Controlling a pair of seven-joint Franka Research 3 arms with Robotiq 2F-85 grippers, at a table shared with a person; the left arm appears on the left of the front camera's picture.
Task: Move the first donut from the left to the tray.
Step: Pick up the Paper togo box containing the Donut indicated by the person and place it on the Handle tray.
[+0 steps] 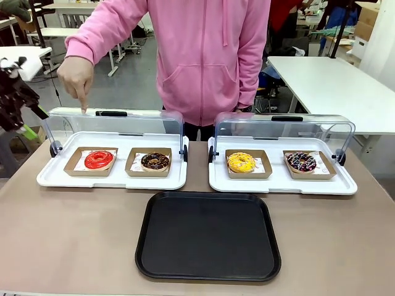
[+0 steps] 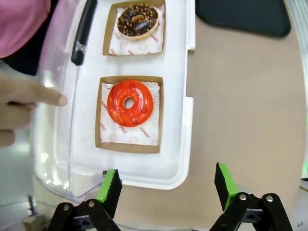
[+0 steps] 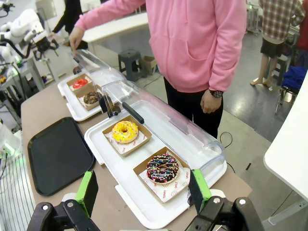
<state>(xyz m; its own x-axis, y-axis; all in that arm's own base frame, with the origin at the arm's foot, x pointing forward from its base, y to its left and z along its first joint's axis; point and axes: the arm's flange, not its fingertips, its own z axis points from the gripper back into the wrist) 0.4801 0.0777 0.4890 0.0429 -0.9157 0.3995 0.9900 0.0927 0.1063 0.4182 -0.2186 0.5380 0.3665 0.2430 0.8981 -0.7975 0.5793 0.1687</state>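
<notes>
Left tool [image 2: 167,179] hangs with its jaws spread wide, gripping nothing, just off the end of the left display tray [image 2: 188,120]. The red-glazed donut [image 2: 129,102] sits straight ahead of it in a brown cardboard holder [image 2: 103,142], apart from the fingers, at that tray's near end. The chocolate donut [image 2: 138,20] lies next along. A person's hand [image 1: 76,77] points a finger down at the raised clear lid [image 1: 114,126]. Right tool [image 3: 143,182] is wide too, facing the right display tray [image 3: 144,211] with the yellow donut [image 3: 125,131] and the sprinkled donut [image 3: 162,168]. The black tray [image 1: 208,237] lies on the table [image 1: 68,240], in front of both display trays.
</notes>
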